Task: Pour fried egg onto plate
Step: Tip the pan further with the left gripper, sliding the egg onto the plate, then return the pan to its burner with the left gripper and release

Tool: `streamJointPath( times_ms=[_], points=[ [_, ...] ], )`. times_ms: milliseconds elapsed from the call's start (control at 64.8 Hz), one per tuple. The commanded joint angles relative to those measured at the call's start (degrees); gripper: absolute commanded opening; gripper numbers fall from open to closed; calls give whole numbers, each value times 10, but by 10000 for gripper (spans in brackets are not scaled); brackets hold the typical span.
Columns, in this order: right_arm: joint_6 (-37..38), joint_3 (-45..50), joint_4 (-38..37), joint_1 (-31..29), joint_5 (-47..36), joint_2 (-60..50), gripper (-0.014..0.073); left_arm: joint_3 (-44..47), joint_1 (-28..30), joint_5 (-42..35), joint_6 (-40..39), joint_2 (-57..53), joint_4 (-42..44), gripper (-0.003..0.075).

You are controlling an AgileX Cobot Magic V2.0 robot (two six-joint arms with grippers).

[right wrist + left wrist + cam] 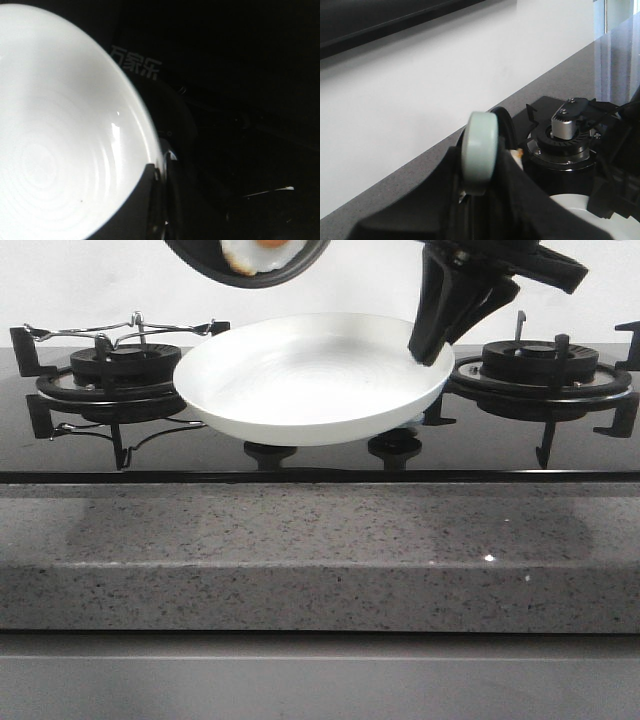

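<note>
The right gripper (432, 348) pinches the rim of the plate (300, 380); the left gripper's fingers (520, 210) clamp the pan (250, 265), where the egg (262, 252) looks light and slippery.

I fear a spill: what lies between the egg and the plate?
Only open air and the pan's lower rim; the front view shows the egg above the plate.

The frying pan (247, 262) and fried egg (262, 252) above the plate (312, 378) are cut off by the frame's top edge; the left end effector holding it stays unseen.
</note>
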Motion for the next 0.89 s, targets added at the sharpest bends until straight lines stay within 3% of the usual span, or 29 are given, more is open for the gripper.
streamJointPath(
  times_ms=[0,293,432,602,725,879],
  points=[
    [-5,-12,14,-1,-21,-26,-58,-20,-7,-44,3,-14,-14,-19],
    [-5,-12,14,-1,-21,-26,-58,-20,-3,-68,3,-13,-14,-19],
    [-5,-12,14,-1,-21,-26,-58,-20,28,-75,-8,-11,-55,-19],
    [-5,-12,14,-1,-21,-26,-58,-20,123,-65,-8,8,-239,-19],
    [-5,-12,14,-1,-21,-26,-58,-20,207,-14,-15,34,-377,-19],
    [-5,-12,14,-1,-21,-26,-58,-20,303,76,-142,81,-417,-19]
  ],
)
